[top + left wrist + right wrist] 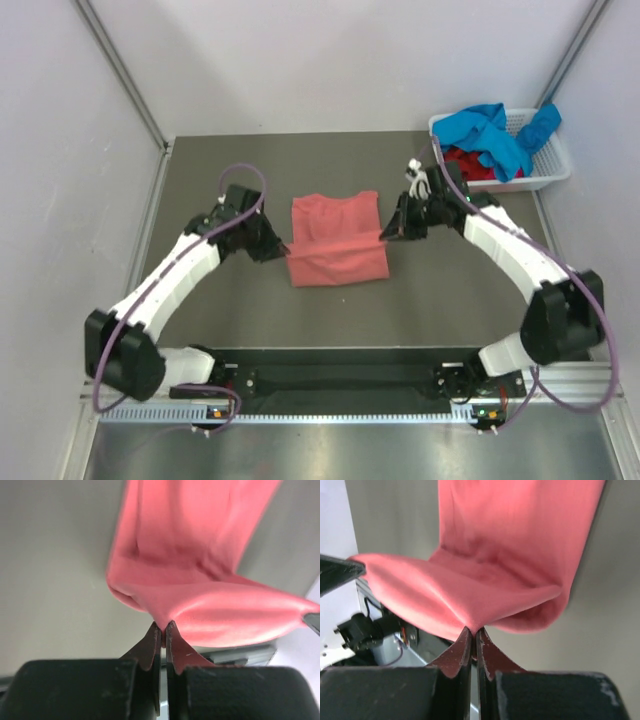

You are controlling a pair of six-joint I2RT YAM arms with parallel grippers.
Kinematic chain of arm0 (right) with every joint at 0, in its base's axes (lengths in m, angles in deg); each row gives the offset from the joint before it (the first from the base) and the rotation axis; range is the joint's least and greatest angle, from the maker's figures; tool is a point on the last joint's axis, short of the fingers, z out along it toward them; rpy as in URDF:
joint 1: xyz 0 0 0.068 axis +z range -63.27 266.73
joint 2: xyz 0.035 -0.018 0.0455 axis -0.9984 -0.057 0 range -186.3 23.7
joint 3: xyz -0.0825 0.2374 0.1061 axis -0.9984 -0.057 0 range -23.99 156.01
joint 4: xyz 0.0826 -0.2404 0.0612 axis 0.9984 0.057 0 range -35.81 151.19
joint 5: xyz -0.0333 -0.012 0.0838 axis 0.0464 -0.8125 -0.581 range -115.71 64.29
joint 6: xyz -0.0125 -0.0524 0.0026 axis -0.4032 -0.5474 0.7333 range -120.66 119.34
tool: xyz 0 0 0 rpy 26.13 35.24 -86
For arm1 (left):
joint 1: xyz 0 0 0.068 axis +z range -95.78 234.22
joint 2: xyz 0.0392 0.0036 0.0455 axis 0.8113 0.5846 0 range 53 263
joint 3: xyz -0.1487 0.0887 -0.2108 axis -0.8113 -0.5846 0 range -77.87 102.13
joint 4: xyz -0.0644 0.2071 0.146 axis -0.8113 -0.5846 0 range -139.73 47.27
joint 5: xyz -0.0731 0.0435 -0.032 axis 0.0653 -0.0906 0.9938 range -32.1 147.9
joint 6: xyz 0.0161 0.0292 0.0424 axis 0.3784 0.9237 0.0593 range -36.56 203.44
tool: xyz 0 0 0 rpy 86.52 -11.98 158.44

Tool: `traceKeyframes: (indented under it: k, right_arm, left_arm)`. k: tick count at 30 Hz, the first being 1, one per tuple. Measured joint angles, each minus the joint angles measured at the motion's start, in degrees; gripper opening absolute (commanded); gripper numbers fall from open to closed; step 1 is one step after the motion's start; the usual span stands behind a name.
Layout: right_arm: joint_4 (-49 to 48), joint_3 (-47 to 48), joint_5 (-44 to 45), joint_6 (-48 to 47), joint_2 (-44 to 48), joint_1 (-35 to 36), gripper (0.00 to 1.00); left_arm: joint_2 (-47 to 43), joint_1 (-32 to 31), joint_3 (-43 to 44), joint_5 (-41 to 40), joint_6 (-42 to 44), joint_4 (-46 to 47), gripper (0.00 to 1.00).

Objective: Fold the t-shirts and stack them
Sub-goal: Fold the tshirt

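The task looks to be at an early stage. On the grey table [200, 300] only one garment is out, and no stack is visible anywhere.

That garment, the salmon-pink t-shirt [335, 240], lies well to the left of the white basket [555, 165] and nearer the arm bases. It is already a narrow rectangle, so I judge the side folds done. Its near part is raised into a soft, rounded fold over the flat part, with a few shallow creases. This fold is not yet laid down.

Draped over the basket's rim is the blue t-shirt [490, 135], crumpled and unfolded. The dark red t-shirt [468, 165] is bunched inside beneath it. Both remain to be done.

The right gripper [388, 233] is between the basket and the pink shirt, with its fingers pinched tight on that shirt's edge. The left gripper [284, 247], on the shirt's side away from the basket, is clamped on the opposite edge.
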Motion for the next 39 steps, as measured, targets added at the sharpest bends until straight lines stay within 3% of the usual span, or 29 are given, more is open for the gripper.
traceKeyframes:
  k: [4,9,14,22,39]
  right_arm:
    - [2.21,12.74,-1.16,-2.89,-12.04,-1.7,0.0]
    - [5.05,25.2,-2.12,-5.81,-25.57,-4.07,0.0]
    - [7.45,33.0,-3.1,-6.71,-34.4,-5.7,0.0]
    - [9.09,40.83,-4.9,-7.08,-42.77,-6.54,0.0]
    - [9.88,51.67,-8.2,-6.8,-54.58,-8.7,0.03]
  left_arm:
    - [13.79,8.87,10.84,3.26,6.8,0.02,0.0]
    - [31.34,12.2,26.27,8.09,13.44,-0.04,0.0]
    - [42.64,13.42,35.08,11.43,17.27,-0.48,0.0]
    - [50.69,14.69,41.92,14.25,18.8,-0.59,0.0]
    - [58.69,16.35,49.42,16.59,18.34,-0.04,0.0]
